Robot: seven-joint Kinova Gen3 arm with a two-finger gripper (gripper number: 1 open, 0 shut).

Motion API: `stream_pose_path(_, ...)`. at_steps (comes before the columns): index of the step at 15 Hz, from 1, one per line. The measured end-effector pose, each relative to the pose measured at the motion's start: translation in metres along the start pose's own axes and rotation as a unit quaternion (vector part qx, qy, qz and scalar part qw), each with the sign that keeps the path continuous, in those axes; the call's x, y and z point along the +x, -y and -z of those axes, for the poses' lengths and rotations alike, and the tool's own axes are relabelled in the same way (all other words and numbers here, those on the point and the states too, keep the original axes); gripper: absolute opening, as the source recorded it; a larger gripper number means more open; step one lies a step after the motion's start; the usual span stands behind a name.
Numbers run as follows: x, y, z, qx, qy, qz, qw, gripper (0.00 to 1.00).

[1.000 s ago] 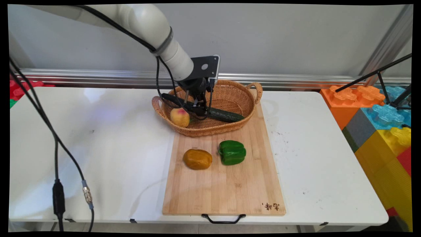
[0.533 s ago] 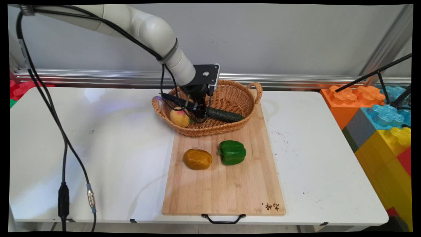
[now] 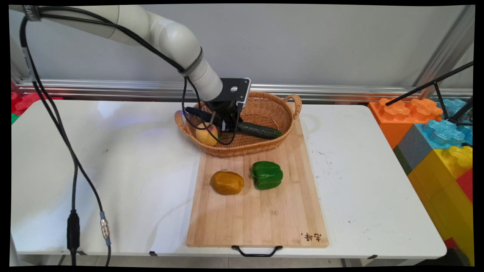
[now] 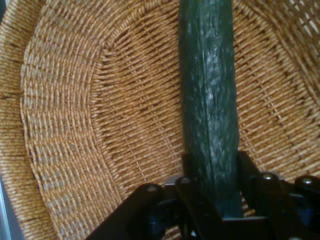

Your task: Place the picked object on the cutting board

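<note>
Main and hand views, read from the near edge of the table [image 3: 113,158] toward the wall.

Nearest you, a wooden cutting board [image 3: 261,211] lies lengthwise. A brown fruit [image 3: 227,183] and a green pepper [image 3: 267,175] sit side by side on its far half, apart from each other.

The board's far end runs under a wicker basket [image 3: 291,113]. Inside, a peach [image 3: 206,135] rests at the left. A cucumber [image 3: 259,131] lies slantwise across the floor, with its left end up near the rim.

The gripper [image 3: 225,126] is down inside the basket over the cucumber's middle, just beside the peach. In the hand view the cucumber [image 4: 207,100] runs straight up from the gripper [image 4: 215,165]. The fingers [image 4: 246,162] are drawn in against its two sides, so the opening is only as wide as the cucumber itself.

Handling, as a judgement:
- **Grip:** It sits near the cucumber's middle, which should balance a long, smooth, rounded thing. Keep the hold square across it so it cannot roll or pivot between the pads.
- **Clearance:** Watch the looped cables [image 3: 223,141] that hang against the peach and the near wall. Keep any motion slow and plumb.
- **Far end:** Mind the cucumber's right end, which lies close to the basket wall.

Toy blocks [image 3: 435,128] stand well off to the right.
</note>
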Motion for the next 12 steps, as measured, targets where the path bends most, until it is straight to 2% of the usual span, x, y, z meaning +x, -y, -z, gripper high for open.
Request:
stream_pose_path(5, 0.005, -0.005, 0.019, 0.007, -0.011, -0.005, 0.9999, 0.0)
stream_pose_path(10, 0.019, -0.007, 0.064, 0.039, -0.026, 0.001, 0.9989, 0.0)
stream_pose_path(12, 0.026, -0.011, 0.08, 0.046, -0.033, 0.003, 0.9984, 0.0)
